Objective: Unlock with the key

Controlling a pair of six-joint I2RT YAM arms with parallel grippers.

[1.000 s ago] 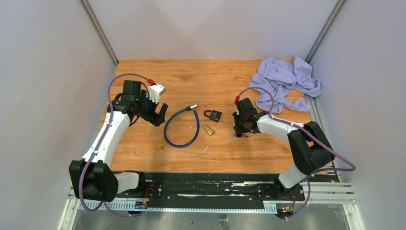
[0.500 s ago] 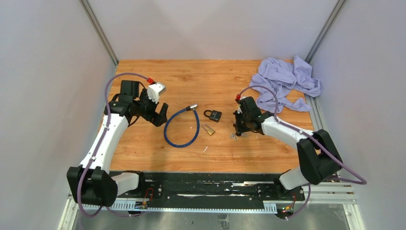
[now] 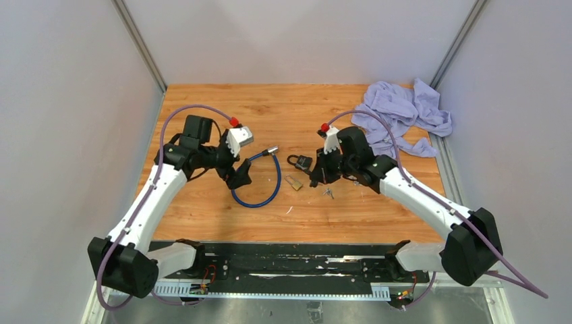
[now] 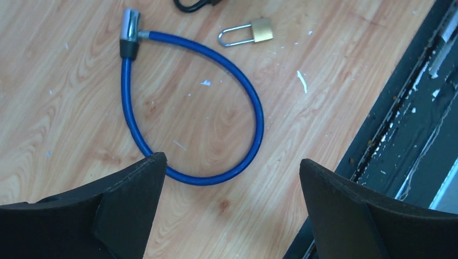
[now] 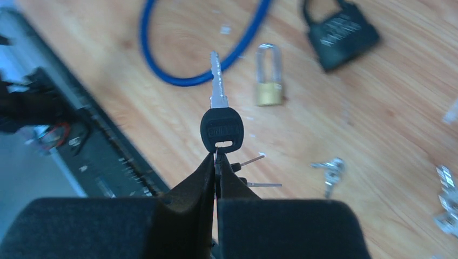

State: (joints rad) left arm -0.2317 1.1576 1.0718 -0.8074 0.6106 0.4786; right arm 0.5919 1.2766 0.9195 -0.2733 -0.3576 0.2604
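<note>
Key (image 5: 220, 127) first: my right pincer (image 5: 216, 162) is pressed together on the lower edge of its black head. The blade runs straight out ahead of the fingertips, lifted off the counter (image 3: 303, 108). In my right wrist view the blade's long axis aims at the loop of the blue cable lock (image 4: 261, 116). The brass padlock (image 5: 268, 81) lies just to the right of that line, shackle away from me. The black padlock (image 5: 340, 33) sits farther off, up and to the right. I cannot see a keyhole on any of them, so I cannot tell which lock this key fits. My right arm is the nearer one to both padlocks. My left pincer (image 4: 232, 164) is spread wide and hovers over the cable loop, gripping nothing. Some spare keys (image 5: 329, 167) lie on the wood beside my right wrist. My guess is that the next move turns on swinging the blade round to face a keyway.
</note>
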